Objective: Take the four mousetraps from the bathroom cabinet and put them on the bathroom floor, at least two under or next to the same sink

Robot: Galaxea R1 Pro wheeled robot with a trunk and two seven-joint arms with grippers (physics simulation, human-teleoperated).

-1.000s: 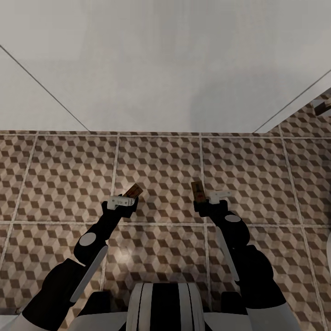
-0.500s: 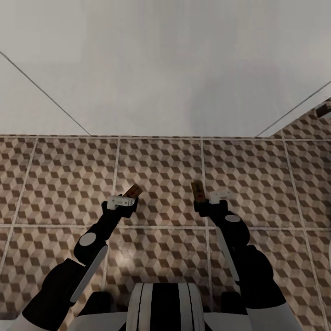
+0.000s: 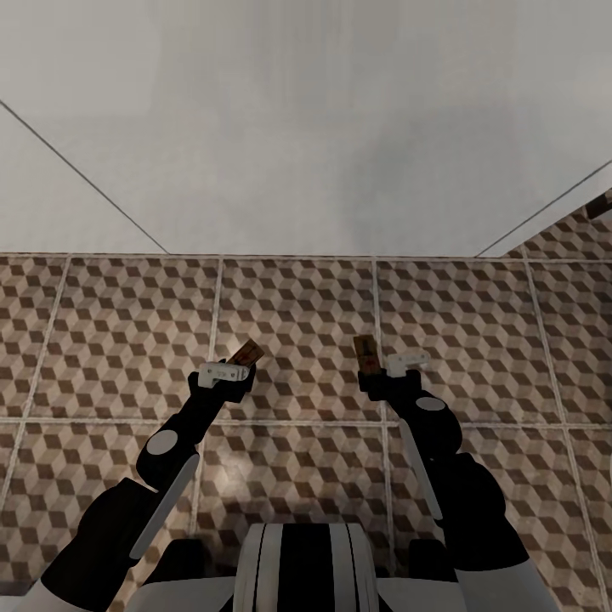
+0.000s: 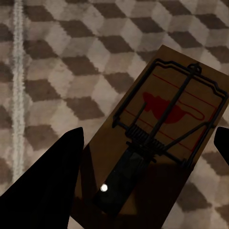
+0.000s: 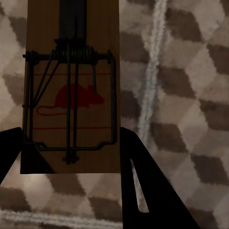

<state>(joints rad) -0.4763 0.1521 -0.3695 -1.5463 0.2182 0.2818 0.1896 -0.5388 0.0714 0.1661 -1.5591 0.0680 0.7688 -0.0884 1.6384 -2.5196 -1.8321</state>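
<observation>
**2 traps in hand, over tile**

I see cube-pattern bathroom floor [image 3: 297, 314] below a white wall [image 3: 306, 127]. 2 mousetraps up off it: left gripper [image 3: 228, 375] clamped on one mousetrap [image 3: 247, 350], right gripper [image 3: 387, 367] clamped on the other mousetrap [image 3: 365, 352].

place: tiled room in a home, likely a bathroom | floor [image 3: 297, 306]: large square tiles with brown, beige and white cube print, pale grout | wall [image 3: 323, 127]: plain white panels meeting the floor, thin dark seams
</observation>
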